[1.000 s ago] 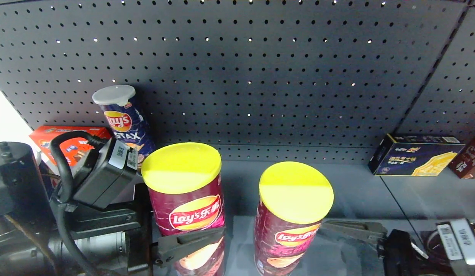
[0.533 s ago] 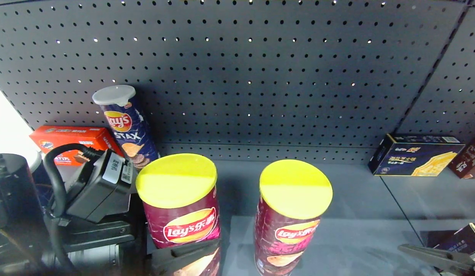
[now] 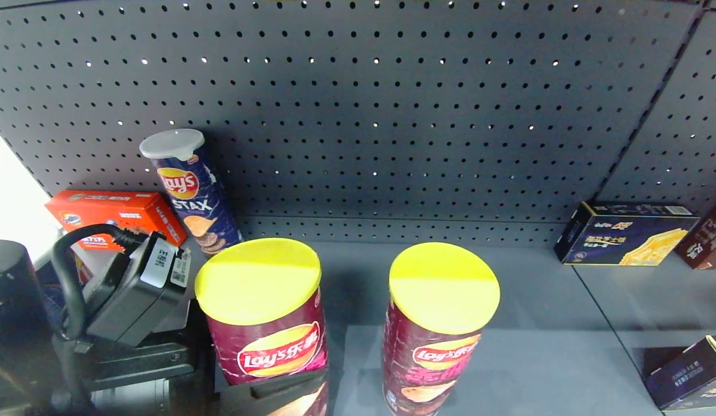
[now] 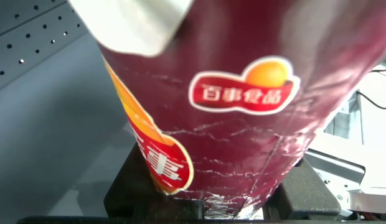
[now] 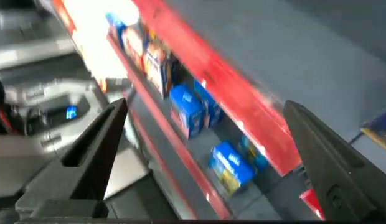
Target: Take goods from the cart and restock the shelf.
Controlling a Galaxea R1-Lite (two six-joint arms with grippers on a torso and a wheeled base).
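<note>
Chip can [image 3: 260, 312], maroon with a yellow lid, is sitting upright at 7 o'clock with its base cut off. The left gripper [image 4: 221, 196] is clamping it low down. Its twin [image 3: 442, 323] is standing at 5 o'clock on the shelf [image 3: 537, 300]. The right gripper [image 5: 205, 155] is gaping wide, holding nothing, and everything behind it is blurring.

On the shelf [image 3: 537, 300], left can [image 3: 265, 312] and right can [image 3: 439, 323] side by side at six o'clock, slim can [image 3: 190, 190] at ten o'clock against the pegboard [image 3: 392, 115], flat box [image 3: 112, 214] at its nine, long box [image 3: 623, 234] at three, corner box [image 3: 681, 372] at four
</note>
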